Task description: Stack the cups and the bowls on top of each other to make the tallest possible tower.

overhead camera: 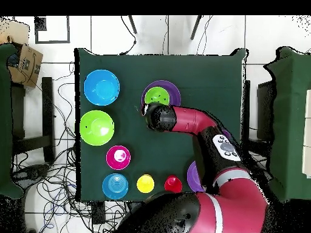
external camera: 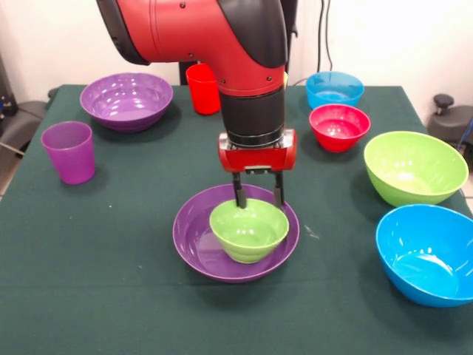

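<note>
A large purple bowl [external camera: 194,240] sits at the table's middle with the small green bowl [external camera: 249,231] upright inside it; the pair also shows in the overhead view [overhead camera: 159,96]. My gripper [external camera: 258,198] hangs straight down over the green bowl's far rim. Its fingers [external camera: 238,194] are spread apart, with the tips at rim height and holding nothing. The other bowls and cups stand singly around the table, and there is no taller heap. The yellow cup [overhead camera: 145,183] shows only in the overhead view.
In the front view the second purple bowl [external camera: 126,100], the red cup [external camera: 202,89] and the purple cup [external camera: 69,151] stand at the left. The light blue bowl [external camera: 334,89], red bowl [external camera: 339,126], lime green bowl [external camera: 415,167] and blue bowl [external camera: 429,254] stand at the right.
</note>
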Controlling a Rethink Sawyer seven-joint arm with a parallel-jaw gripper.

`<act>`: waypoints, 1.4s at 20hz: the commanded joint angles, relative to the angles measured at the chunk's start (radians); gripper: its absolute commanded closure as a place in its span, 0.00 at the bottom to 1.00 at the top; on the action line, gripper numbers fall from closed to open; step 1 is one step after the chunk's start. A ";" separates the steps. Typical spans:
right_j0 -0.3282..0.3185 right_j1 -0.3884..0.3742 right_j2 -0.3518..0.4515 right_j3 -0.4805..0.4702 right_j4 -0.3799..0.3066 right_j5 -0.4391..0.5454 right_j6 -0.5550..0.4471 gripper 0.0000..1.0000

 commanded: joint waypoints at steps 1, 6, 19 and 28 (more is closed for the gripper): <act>0.027 0.037 0.019 0.024 -0.055 0.053 0.012 0.00; 0.019 0.039 0.029 0.015 -0.046 0.071 0.002 0.00; 0.056 -0.091 0.025 0.036 0.016 0.211 0.039 0.00; 0.059 -0.220 0.037 0.014 0.072 0.424 0.044 0.00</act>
